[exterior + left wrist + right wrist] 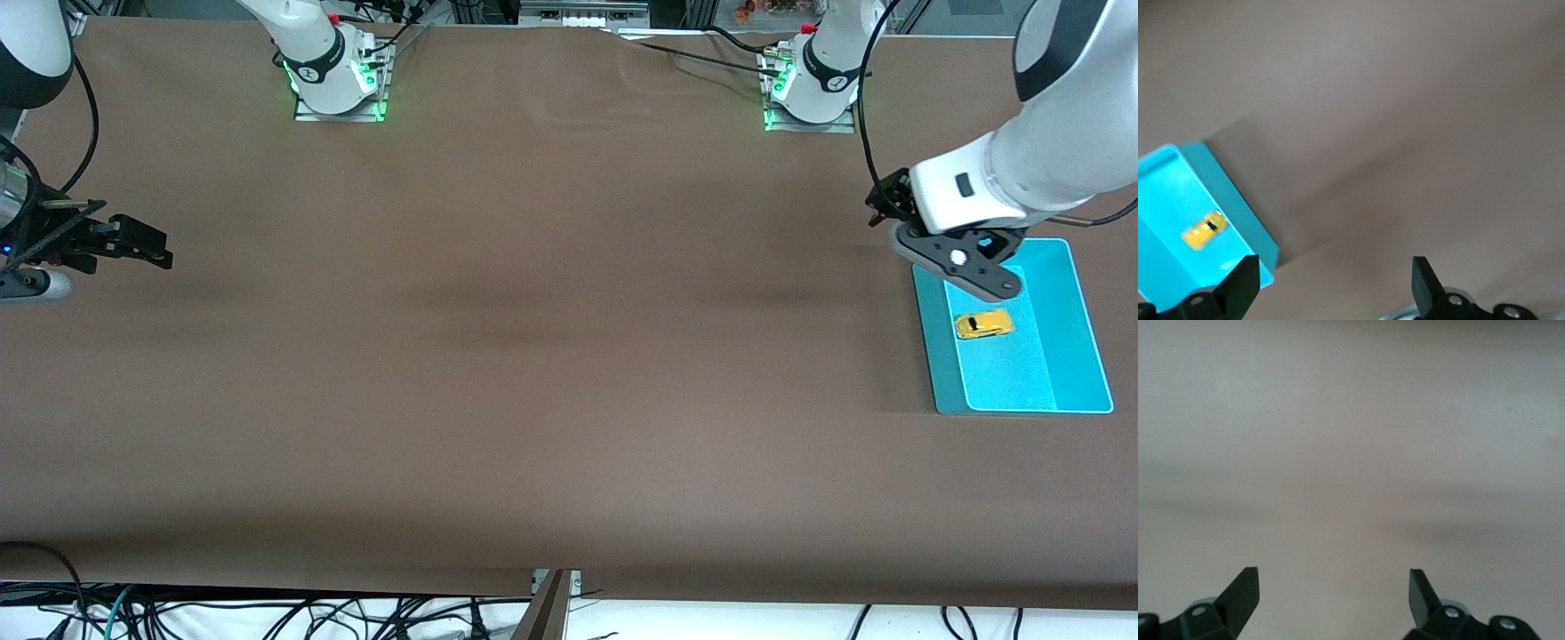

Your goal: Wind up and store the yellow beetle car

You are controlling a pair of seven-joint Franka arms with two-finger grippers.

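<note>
The yellow beetle car (pixel 983 324) lies in the turquoise tray (pixel 1085 356) at the left arm's end of the worktop (pixel 533 356); left claw (pixel 960 258) spread above the tray, right claw (pixel 133 242) spread, waiting

Layout around the tray

The tray (pixel 1080 338) is set on the table (pixel 533 356) at the left arm's end; the beetle car (pixel 983 324) is found inside it. The left gripper (pixel 965 267) is held above the tray's edge, empty, while the right gripper (pixel 133 244) is parked well apart, at the right arm's end.
</note>
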